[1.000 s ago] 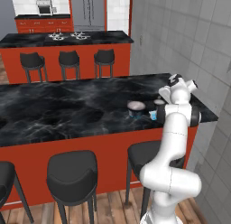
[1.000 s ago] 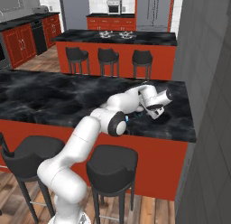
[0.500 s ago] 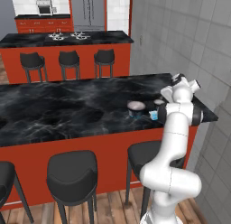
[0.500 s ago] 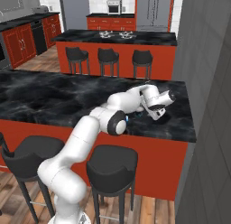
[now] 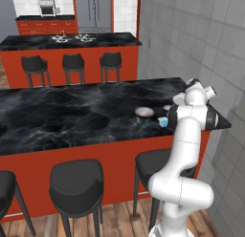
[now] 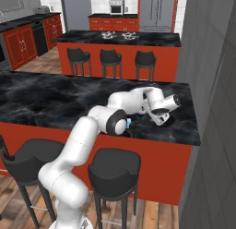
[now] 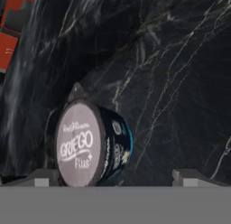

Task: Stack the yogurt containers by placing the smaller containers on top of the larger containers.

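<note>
End effector (image 7: 115,177) spread wide above the black marble bench (image 5: 72,116), grasping nothing.
The wide dark tub with a pale pinkish lid (image 7: 90,144) stands on the bench near one fingertip (image 7: 43,178); a tiny light-blue cup (image 5: 163,121) sits just beside the tub.

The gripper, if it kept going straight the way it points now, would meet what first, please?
Probably the black marble counter: the open gripper looks down at it. The dark yogurt tub sits just inside one fingertip, so it might be brushed first; depth is unclear.
</note>
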{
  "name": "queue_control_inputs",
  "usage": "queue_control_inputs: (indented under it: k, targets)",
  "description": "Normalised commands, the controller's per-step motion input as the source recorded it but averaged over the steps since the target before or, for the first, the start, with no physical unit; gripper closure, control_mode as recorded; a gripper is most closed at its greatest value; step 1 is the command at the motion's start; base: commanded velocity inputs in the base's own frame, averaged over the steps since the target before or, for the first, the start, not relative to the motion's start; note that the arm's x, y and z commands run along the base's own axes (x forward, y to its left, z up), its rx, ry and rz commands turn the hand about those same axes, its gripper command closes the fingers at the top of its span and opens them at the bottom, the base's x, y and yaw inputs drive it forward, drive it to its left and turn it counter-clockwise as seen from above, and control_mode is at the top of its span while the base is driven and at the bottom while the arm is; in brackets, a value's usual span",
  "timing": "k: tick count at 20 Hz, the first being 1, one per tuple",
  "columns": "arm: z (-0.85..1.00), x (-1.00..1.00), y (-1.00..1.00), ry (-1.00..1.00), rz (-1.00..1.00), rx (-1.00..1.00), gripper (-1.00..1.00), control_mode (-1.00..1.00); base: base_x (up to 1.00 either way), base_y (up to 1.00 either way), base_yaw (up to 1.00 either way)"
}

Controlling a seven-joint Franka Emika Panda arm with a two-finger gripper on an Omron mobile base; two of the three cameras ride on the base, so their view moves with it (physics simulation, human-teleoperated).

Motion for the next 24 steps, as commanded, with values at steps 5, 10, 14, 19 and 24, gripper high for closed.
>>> queue_control_inputs:
  k: [5,10,14,19,24]
  targets:
    - [-0.04,0.03,0.23,0.00,0.00,0.00,-1.00,-1.00,0.00,0.00,0.00]
    - [-0.10,0.23,0.27,0.00,0.00,0.00,-1.00,-1.00,0.00,0.00,0.00]
    - [-0.16,0.36,0.11,0.00,0.00,0.00,-1.00,-1.00,0.00,0.00,0.00]
    - [-0.20,0.49,0.00,-0.02,0.00,0.00,-1.00,-1.00,0.00,0.00,0.00]
    - [-0.14,0.36,0.00,-0.01,0.00,0.00,1.00,-1.00,0.00,0.00,0.00]
